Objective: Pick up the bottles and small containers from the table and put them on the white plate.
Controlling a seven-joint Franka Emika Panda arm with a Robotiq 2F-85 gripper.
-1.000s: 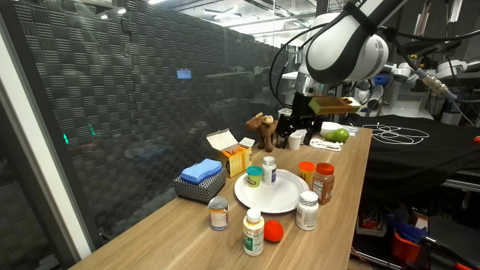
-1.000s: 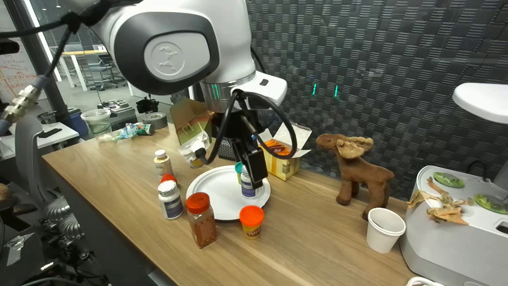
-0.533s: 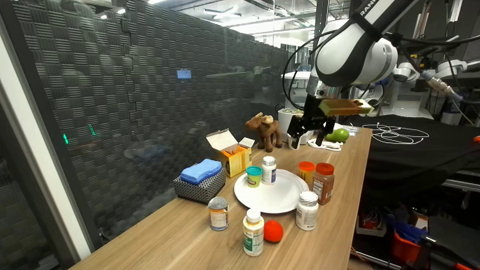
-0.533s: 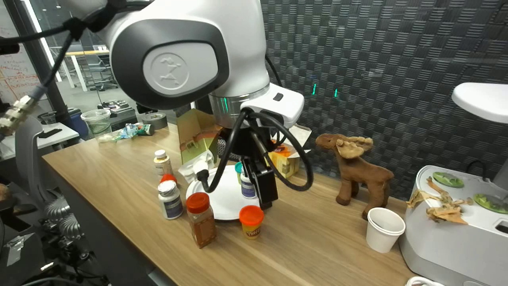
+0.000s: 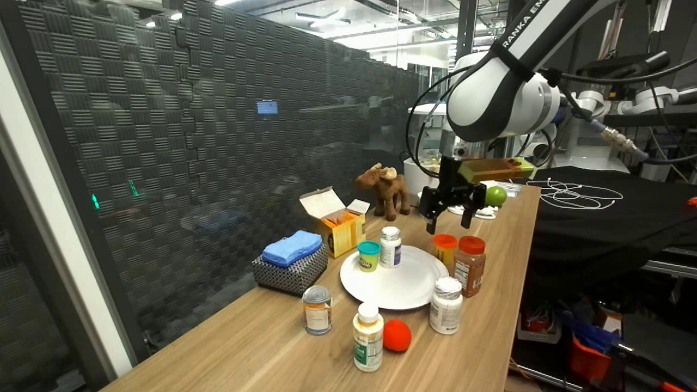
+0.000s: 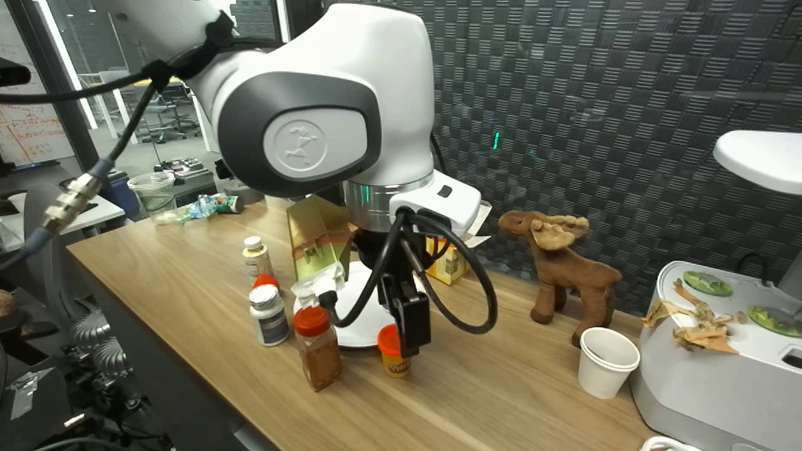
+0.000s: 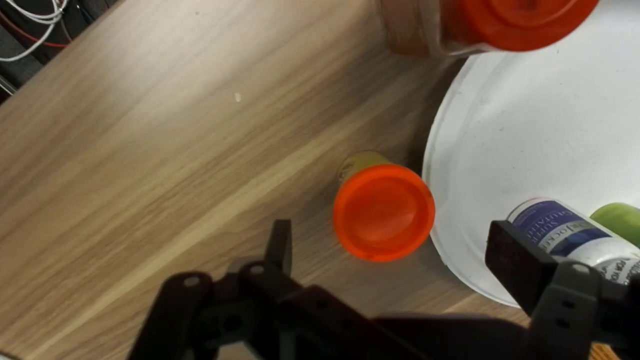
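In an exterior view, a white-capped bottle (image 5: 368, 338) stands at lower centre beside a red round object (image 5: 397, 335), a silvery can (image 5: 317, 310) to their upper left. Mid-frame, the white plate (image 5: 403, 288) bears a teal-lidded tub (image 5: 368, 257) and a purple-labelled bottle (image 5: 390, 249) (both upright). Just off its upper right stands an orange-lidded tub (image 5: 445, 250); above hangs the gripper (image 5: 448, 225), fingers (image 7: 281, 245) wide apart to either side of it in the wrist view.

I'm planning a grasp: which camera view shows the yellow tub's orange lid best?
The wrist view: the orange lid is large and whole, seen from above. Both exterior views show it smaller; in an exterior view the jaws partly cover it atop its tub.
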